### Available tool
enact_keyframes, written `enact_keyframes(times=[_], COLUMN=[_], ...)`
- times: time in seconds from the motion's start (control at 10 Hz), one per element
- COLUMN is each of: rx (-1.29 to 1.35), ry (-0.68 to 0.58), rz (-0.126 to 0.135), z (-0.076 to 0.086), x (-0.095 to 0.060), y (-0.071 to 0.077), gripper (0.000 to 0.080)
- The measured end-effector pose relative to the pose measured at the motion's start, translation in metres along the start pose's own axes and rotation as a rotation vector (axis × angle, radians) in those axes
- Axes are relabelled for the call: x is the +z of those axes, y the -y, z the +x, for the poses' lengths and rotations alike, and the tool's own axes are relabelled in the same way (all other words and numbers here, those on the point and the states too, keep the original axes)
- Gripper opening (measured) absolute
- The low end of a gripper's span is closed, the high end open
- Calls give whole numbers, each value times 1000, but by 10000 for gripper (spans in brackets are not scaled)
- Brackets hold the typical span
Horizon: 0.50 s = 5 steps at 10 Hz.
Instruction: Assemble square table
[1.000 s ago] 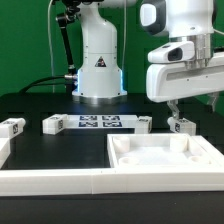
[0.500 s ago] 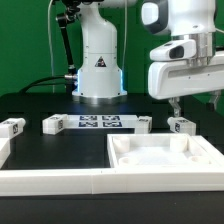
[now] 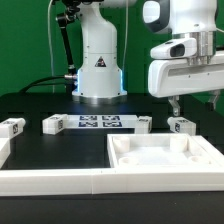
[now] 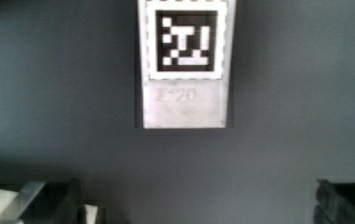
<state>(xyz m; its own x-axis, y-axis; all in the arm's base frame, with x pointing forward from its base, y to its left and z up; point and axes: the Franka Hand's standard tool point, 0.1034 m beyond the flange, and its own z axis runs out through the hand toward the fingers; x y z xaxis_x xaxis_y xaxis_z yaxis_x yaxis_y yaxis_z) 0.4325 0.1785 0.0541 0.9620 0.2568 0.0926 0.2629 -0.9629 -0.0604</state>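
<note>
While hovering just above a leg [image 3: 181, 125], tag facing up: hand [image 3: 196, 106] released, fingers [image 4: 49, 200] wide apart, grasping nothing.
Surface [image 3: 60, 148]: black, matte, bearing all parts.
Slab [image 3: 165, 143]: near edge, exterior view's right, rim up, beside white rail [image 3: 55, 180].
Other legs: far-left leg [image 3: 10, 127]; two more, second leg [image 3: 55, 124] and third leg [image 3: 143, 123], flanking marker board [image 3: 97, 122].
Room: green backdrop [image 3: 25, 40] behind white arm base [image 3: 98, 65].

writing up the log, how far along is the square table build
Done: nothing joined yet; the square tabletop holds no legs. In hand: nothing; the open gripper hangs above the leg at the exterior view's right. Left: all four legs; toward that view's left, the end leg, second leg and third leg lie loose.
</note>
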Motion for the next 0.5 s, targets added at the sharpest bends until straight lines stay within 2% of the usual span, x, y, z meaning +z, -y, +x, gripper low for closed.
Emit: enact_keyframes(times=[0.3,0.5], rx=[-30,-34], ry=[17,124], rz=[-5,-14], z=[-5,-10], x=[3,4], y=[-6,-8], gripper=[649,649])
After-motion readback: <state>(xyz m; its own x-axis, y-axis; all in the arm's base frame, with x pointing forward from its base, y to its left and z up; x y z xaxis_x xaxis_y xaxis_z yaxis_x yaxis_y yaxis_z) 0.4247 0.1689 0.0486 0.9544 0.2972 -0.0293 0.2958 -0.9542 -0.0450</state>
